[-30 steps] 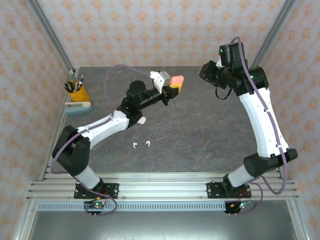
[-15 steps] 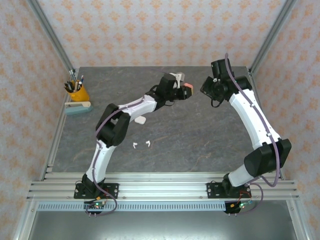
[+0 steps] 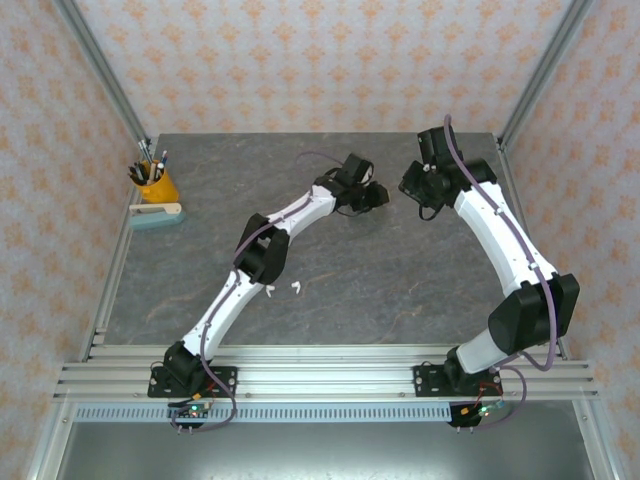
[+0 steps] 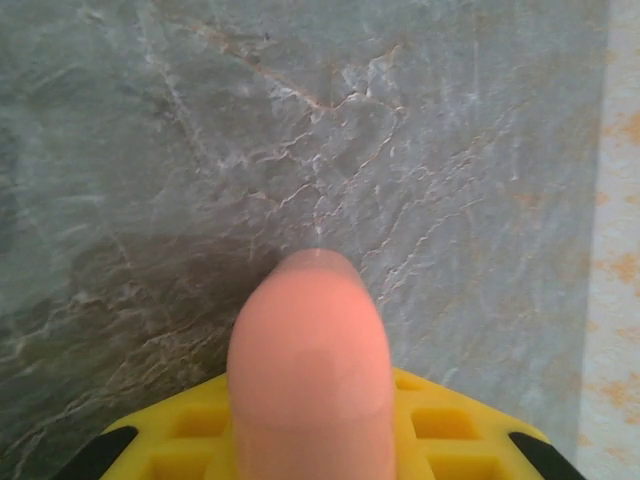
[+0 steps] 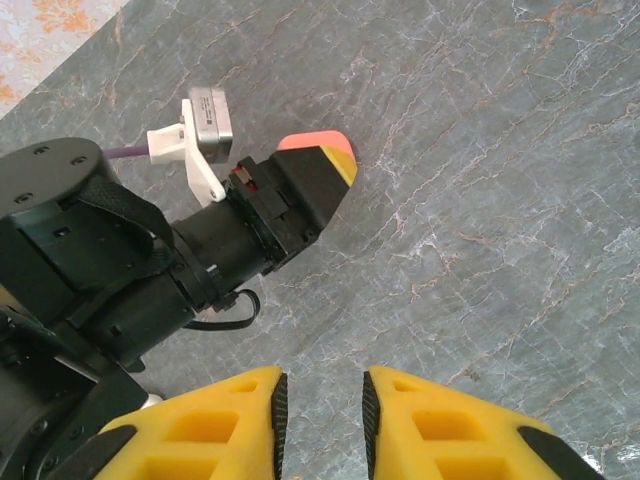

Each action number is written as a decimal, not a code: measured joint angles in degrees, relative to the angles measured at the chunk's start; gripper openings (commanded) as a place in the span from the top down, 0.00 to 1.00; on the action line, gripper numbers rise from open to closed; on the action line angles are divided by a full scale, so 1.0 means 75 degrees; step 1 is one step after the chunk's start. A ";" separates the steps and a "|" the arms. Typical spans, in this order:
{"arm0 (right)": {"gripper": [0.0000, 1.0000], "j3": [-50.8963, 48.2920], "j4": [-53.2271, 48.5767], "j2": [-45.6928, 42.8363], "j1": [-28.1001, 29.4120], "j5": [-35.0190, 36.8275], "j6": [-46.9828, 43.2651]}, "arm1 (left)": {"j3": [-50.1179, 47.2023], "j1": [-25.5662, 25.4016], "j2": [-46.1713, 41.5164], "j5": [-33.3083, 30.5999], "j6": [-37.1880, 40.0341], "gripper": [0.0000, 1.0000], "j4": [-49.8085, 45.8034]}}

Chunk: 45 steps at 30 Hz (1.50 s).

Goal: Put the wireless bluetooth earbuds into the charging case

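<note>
While lying loose near the middle of the grey worktop [image 3: 420, 290]: one white earbud [image 3: 271, 291] and a second white earbud [image 3: 296, 287], close together but not touching, just beside the left arm [image 3: 225, 300] and well apart from both sets of jaws. No telling from here which way the stems point.

Farther back, clamped tight in the left jaws, a salmon-pink charging case [image 4: 310, 350], its rounded end poking out past the yellow fingers [image 4: 450, 440] over bare marbled surface, with a soft shadow underneath.

Opposite, the right jaws parted by a narrow gap, gripping nothing, aimed at the left wrist, near it but apart, at the end of the right arm [image 3: 500, 240] bent in over the far side of the worktop.

Off at the far left corner, a yellow cup of pens [image 3: 155, 187] and, just in front of it, a teal block [image 3: 157, 216]. All around, orange-patterned walls [image 3: 300, 60].
</note>
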 measured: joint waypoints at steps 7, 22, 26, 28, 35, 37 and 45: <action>0.69 0.0000 0.0003 0.0000 0.0000 -0.0003 0.0055 | 0.0117 0.0251 0.0000 0.0157 -0.0227 0.51 -0.0306; 0.51 0.0000 -0.0003 -0.0146 0.0000 -0.0017 0.0256 | -0.0650 0.0501 -0.0994 -0.0076 0.0119 0.17 -0.1772; 0.41 0.0000 0.0000 -0.0166 0.0012 -0.0090 0.0318 | -0.1778 0.0644 -0.1967 -0.0268 0.0332 0.16 -0.1877; 0.38 -0.0006 0.0003 -0.0166 0.0067 -0.0090 0.0356 | -0.2291 0.0729 -0.2594 -0.0420 0.0478 0.12 -0.1871; 0.25 -0.0029 0.0058 0.0117 0.0959 -0.0061 0.0568 | -0.3981 0.1172 -0.5537 -0.1122 0.1093 0.00 -0.1609; 0.06 0.0020 0.0067 0.0484 0.1361 -0.0047 0.0705 | -0.4616 0.1460 -0.6426 -0.1378 0.1233 0.00 -0.1443; 0.04 0.1728 -0.0093 0.3168 0.2914 -0.0006 0.1300 | -0.7324 0.2859 -0.8964 -0.2503 0.1507 0.00 -0.1049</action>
